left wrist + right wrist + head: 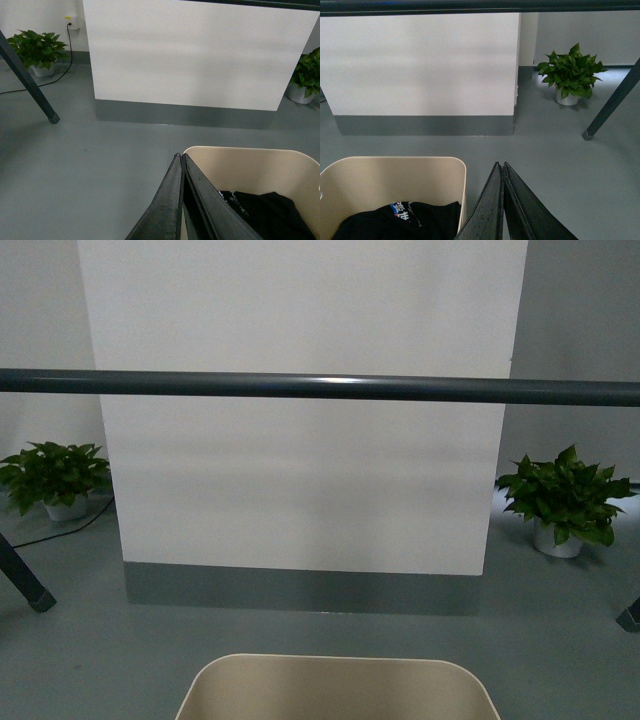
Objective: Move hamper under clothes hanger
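Observation:
The beige hamper stands on the grey floor at the bottom of the front view, just short of the clothes hanger's horizontal dark bar. Black clothing lies inside the hamper. My left gripper is shut with nothing in it, its tips at the hamper's left rim corner. On the other side, my right gripper is shut and empty, just outside the hamper's right wall. Angled hanger legs stand on either side.
A white panel with a grey base stands across the floor beyond the bar. Potted plants sit at the left and right. A black cable runs along the floor to a wall socket.

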